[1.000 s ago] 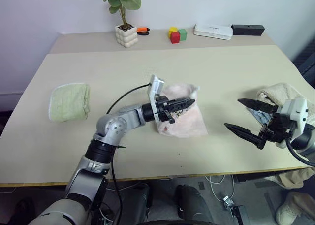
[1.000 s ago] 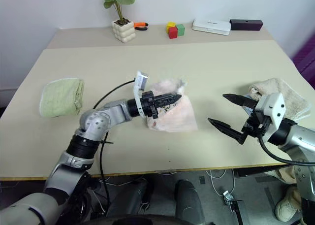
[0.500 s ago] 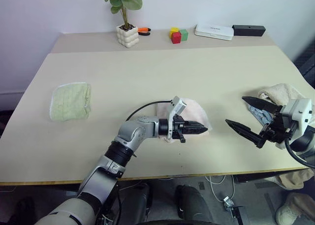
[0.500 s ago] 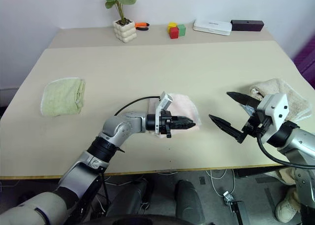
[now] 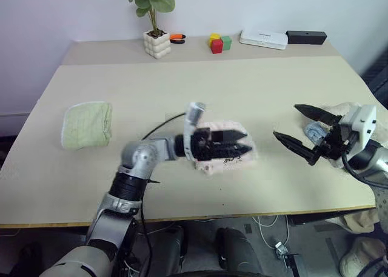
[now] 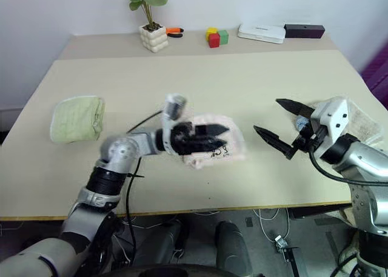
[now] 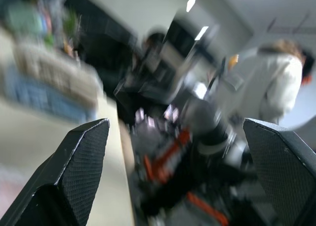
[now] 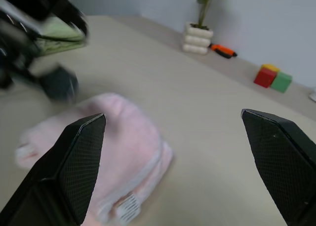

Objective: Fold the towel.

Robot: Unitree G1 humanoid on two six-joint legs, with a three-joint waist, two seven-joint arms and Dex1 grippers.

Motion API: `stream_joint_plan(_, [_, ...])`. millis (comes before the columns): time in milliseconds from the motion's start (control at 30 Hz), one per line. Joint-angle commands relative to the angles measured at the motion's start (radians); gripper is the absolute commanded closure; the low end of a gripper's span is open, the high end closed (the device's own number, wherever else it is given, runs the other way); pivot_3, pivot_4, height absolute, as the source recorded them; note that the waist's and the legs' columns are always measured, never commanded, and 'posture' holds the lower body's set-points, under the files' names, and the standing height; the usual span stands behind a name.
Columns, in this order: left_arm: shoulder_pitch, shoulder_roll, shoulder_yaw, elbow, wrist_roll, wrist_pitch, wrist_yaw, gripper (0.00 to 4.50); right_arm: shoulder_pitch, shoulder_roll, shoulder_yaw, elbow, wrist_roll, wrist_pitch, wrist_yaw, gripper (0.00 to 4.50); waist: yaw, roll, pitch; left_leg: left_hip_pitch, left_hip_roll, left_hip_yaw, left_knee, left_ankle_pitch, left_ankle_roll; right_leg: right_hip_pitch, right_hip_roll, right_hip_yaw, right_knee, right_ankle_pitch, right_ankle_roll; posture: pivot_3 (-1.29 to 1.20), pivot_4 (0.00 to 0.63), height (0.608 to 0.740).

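We see the towel [image 5: 227, 150] lying folded in a pink bundle near the middle of the table [image 5: 182, 83], toward the front edge. Our left gripper [image 5: 233, 145] hovers just over it with its fingers spread apart, grasping nothing. Our right gripper [image 5: 303, 131] hangs well to the right of the towel, jaws wide and empty. A small green towel [image 5: 86, 124] lies far to the left. A potted plant [image 5: 153, 22] and coloured blocks [image 5: 219, 43] stand at the back.

Left gripper [image 6: 213, 139], fingers spread, hovers over the pink towel [image 6: 235, 148].
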Motion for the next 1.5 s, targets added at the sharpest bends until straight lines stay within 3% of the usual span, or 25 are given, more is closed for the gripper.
stream_joint_plan(33, [-0.018,-0.019,0.079,-0.013,-0.016,-0.024,0.098,0.08,-0.093,0.054,-0.007,0.030,-0.011,-0.015,-0.114,0.00,-0.001,-0.001,0.001,0.000,0.000,0.000,0.001,0.000,0.000,0.000,0.000,0.000,0.000,0.000,0.000,0.00,0.150,0.740])
stream_joint_plan(133, [-0.007,-0.045,0.181,0.032,0.010,-0.106,0.239,0.08,-0.170,0.174,0.030,0.037,-0.028,0.020,-0.287,0.00,0.000,-0.001,0.001,0.000,0.000,0.000,0.003,0.000,0.000,0.000,0.000,0.000,0.002,0.000,0.000,0.00,0.150,0.740])
stream_joint_plan(233, [0.063,-0.069,0.220,0.016,0.072,-0.213,0.341,0.92,-0.157,0.300,0.160,-0.049,-0.090,0.021,-0.379,0.00,-0.005,-0.001,0.000,0.001,0.000,0.000,0.002,0.000,-0.001,-0.001,0.000,0.001,0.004,0.002,0.003,0.00,0.150,0.740])
stream_joint_plan(333, [0.093,-0.137,0.247,-0.009,0.070,-0.270,0.432,2.44,-0.158,0.394,0.220,-0.073,-0.100,0.047,-0.462,0.88,0.000,-0.001,0.000,0.001,0.000,0.000,-0.002,0.001,-0.002,-0.003,0.000,0.001,0.005,0.002,0.003,0.00,0.150,0.740])
stream_joint_plan(467, [0.112,-0.222,0.243,-0.005,0.128,-0.373,0.533,4.48,-0.158,0.457,0.327,-0.087,-0.134,0.059,-0.490,2.94,0.021,-0.001,0.000,0.000,-0.001,-0.001,0.001,0.001,-0.003,-0.003,0.001,0.001,0.005,0.003,0.003,0.00,0.150,0.740])
stream_joint_plan(567, [0.111,-0.239,0.220,0.007,0.140,-0.371,0.553,4.50,-0.184,0.484,0.345,-0.048,-0.173,0.051,-0.526,4.47,0.025,-0.001,0.000,0.000,-0.001,-0.001,0.002,0.001,-0.003,-0.002,0.001,0.001,0.005,0.003,0.003,0.00,0.150,0.740])
stream_joint_plan(700, [0.113,-0.237,0.166,0.059,0.221,-0.400,0.567,4.50,-0.192,0.530,0.423,0.011,-0.254,0.069,-0.580,4.47,0.022,-0.001,0.000,0.000,-0.001,0.000,0.003,0.001,-0.003,-0.001,0.003,0.001,0.005,0.003,0.003,0.00,0.150,0.740])
stream_joint_plan(933, [0.128,-0.200,0.057,0.105,0.332,-0.319,0.601,4.50,-0.155,0.517,0.479,0.169,-0.418,0.121,-0.667,4.47,0.022,-0.001,0.000,0.000,-0.001,0.000,0.003,0.001,-0.002,-0.002,0.005,0.002,0.005,0.003,0.003,0.00,0.150,0.740])
stream_joint_plan(1133, [0.136,-0.170,0.030,0.131,0.386,-0.261,0.640,4.50,-0.150,0.509,0.426,0.243,-0.496,0.123,-0.755,4.47,0.024,-0.001,-0.001,0.001,0.000,-0.001,0.003,0.001,-0.003,-0.001,0.006,0.002,0.006,0.003,0.003,0.00,0.150,0.740])
stream_joint_plan(1433, [0.137,-0.162,0.041,0.138,0.409,-0.307,0.602,4.50,-0.156,0.543,0.394,0.215,-0.434,0.111,-0.715,4.47,0.022,-0.001,-0.001,0.001,0.000,-0.001,0.004,0.001,-0.003,0.000,0.006,0.002,0.006,0.003,0.003,0.00,0.150,0.740])
stream_joint_plan(1500, [0.138,-0.160,0.058,0.133,0.396,-0.298,0.596,4.50,-0.149,0.564,0.332,0.201,-0.345,0.118,-0.683,3.93,0.023,-0.001,-0.001,0.001,0.000,-0.001,0.004,0.001,-0.003,0.000,0.006,0.002,0.006,0.003,0.003,0.00,0.150,0.740])
